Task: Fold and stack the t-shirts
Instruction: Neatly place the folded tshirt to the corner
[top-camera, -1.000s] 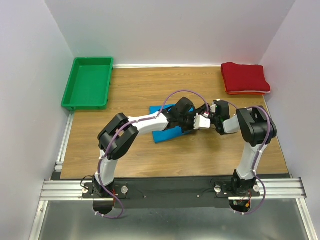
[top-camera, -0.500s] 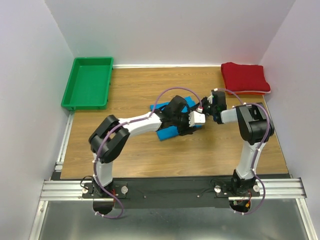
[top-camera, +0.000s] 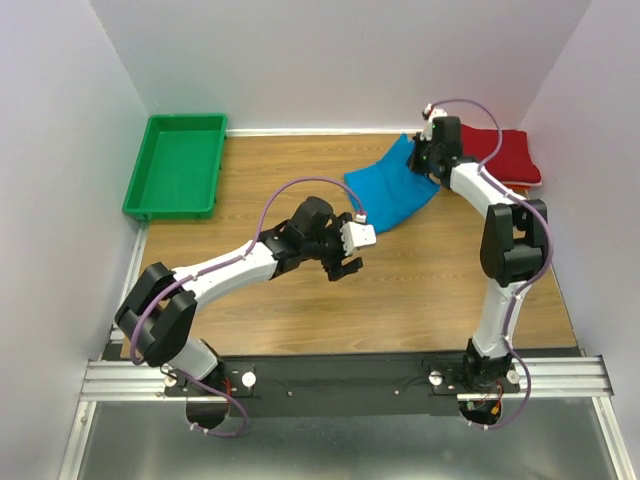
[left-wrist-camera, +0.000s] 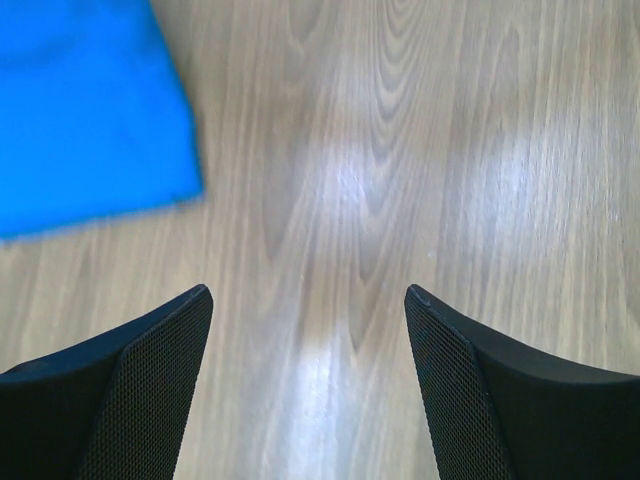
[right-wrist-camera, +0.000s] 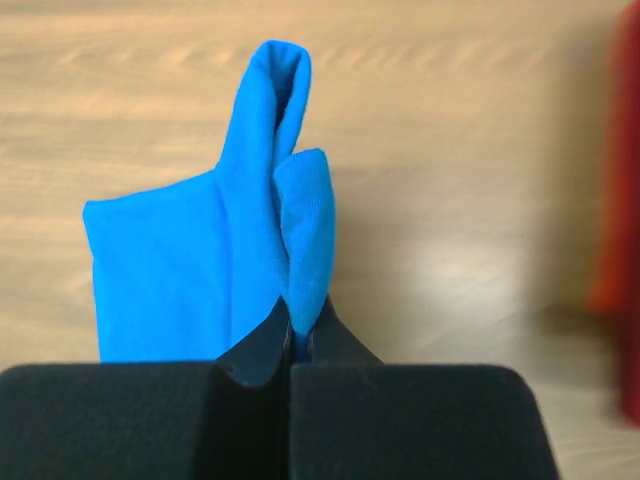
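- blue shirt: plain bright blue
- red shirt: dark red, with a pale edge
- tray: plain green
- counter: brown wood grain
- jaws: black, the left pair with a fine mesh pattern

We're looking into a robotics lab test cell: blank white walls box in a wood-grain counter. The left arm and right arm sit bolted to an aluminium rail at the near edge, purple cables looping off them. A green plastic tray sits in the far corner.
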